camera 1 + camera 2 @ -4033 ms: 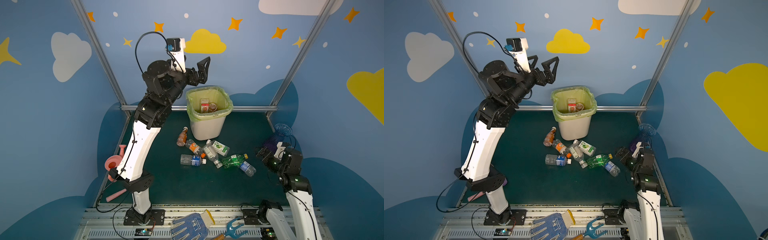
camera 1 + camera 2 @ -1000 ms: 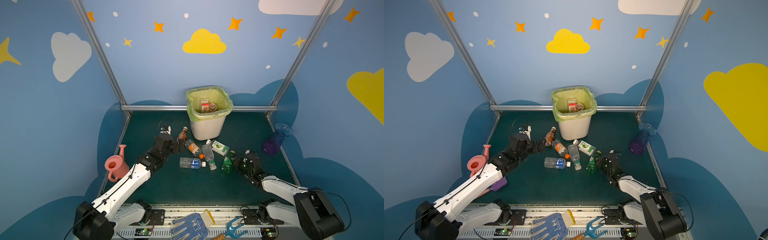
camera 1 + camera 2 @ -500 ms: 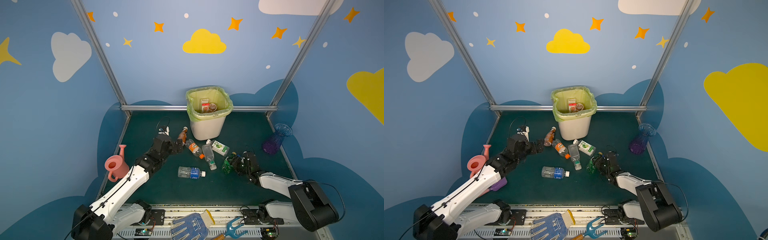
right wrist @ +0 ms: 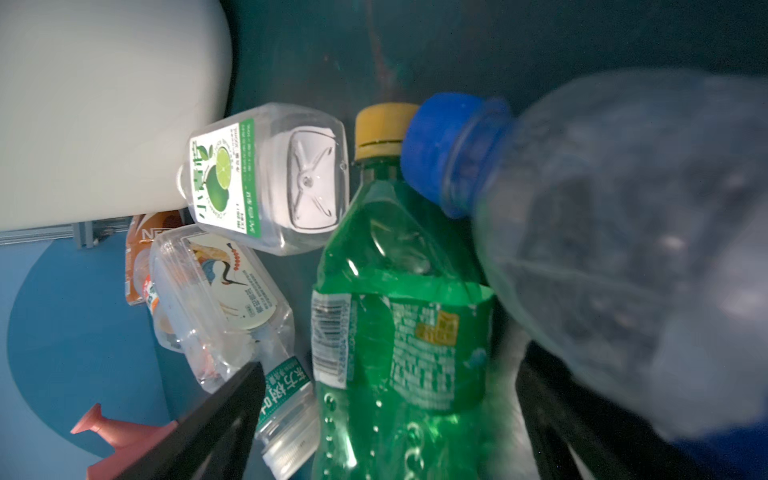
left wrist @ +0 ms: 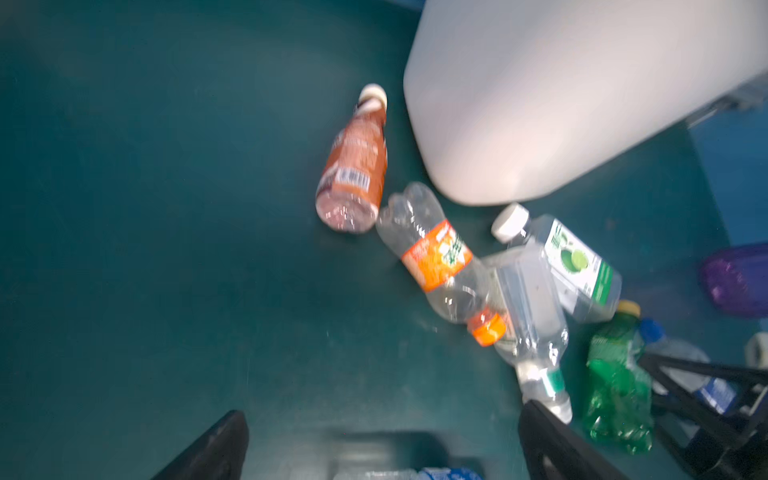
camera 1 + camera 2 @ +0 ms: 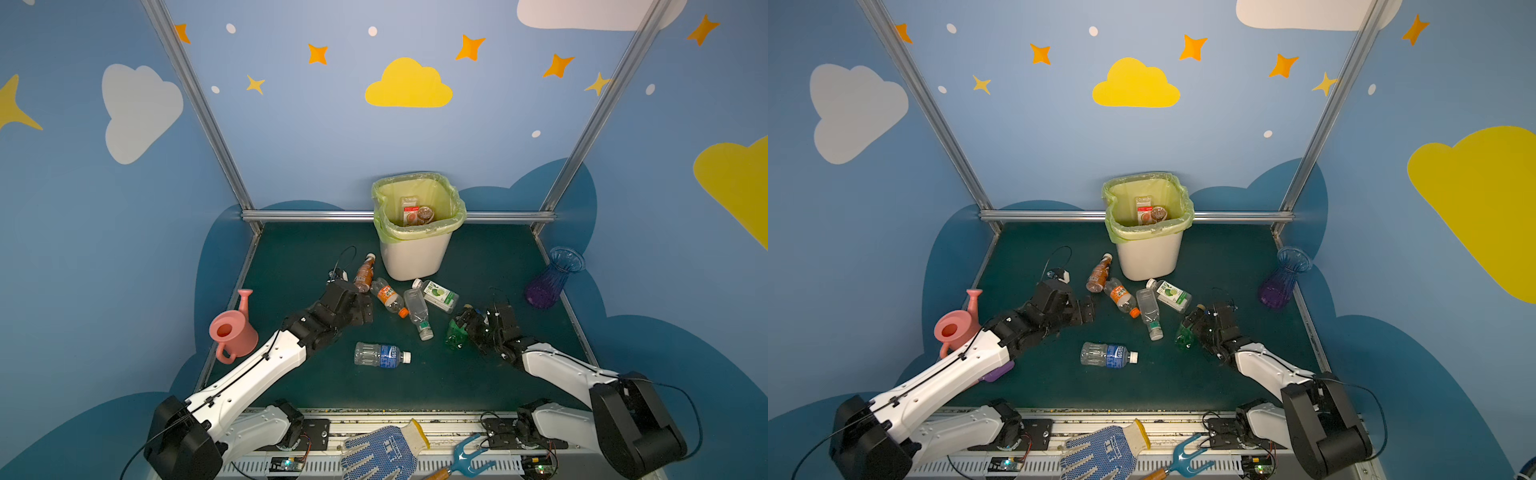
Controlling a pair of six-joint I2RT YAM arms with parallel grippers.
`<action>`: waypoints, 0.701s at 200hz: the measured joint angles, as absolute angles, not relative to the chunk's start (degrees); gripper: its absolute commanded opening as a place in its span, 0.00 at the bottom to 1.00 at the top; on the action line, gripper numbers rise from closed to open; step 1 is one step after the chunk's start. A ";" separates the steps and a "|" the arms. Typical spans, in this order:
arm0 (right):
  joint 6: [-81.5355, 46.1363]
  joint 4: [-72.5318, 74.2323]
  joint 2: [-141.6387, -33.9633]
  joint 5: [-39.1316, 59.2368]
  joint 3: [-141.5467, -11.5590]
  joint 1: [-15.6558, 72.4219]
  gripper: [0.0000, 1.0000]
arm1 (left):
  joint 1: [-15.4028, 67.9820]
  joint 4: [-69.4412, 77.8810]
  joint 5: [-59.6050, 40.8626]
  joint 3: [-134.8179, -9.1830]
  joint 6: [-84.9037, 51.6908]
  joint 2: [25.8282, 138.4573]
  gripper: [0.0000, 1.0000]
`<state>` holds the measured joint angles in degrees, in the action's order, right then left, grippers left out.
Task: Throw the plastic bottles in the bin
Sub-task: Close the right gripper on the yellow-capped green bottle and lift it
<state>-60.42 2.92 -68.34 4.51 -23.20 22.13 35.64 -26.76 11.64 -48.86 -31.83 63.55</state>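
On the right wrist feed I saw the right gripper with its black fingers spread wide and the green bottle lying between them, yellow cap pointing away from the lens. A blurred blue-capped bottle crowded in close, overlapping the green one's neck. Beyond lay the lime-label bottle, just beside the bin. A crane-label bottle lay next to one finger, with a brown bottle behind it and the pink watering can farther off.
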 measured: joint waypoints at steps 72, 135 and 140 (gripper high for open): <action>-54.50 -16.29 -70.83 1.32 -37.58 23.83 0.98 | 35.64 -29.58 17.23 -47.86 -36.99 63.61 1.00; -50.41 -26.96 -83.68 -2.04 -47.00 27.29 0.97 | 35.24 -30.15 20.25 -45.17 -36.84 61.80 1.00; -50.22 -27.68 -84.38 -2.35 -47.42 27.42 0.96 | 35.20 -30.24 20.43 -44.84 -36.82 61.47 1.00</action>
<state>-50.22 -27.68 -84.38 -2.35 -47.42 27.42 35.20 -30.24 20.43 -44.84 -36.82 61.47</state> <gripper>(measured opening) 0.969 0.997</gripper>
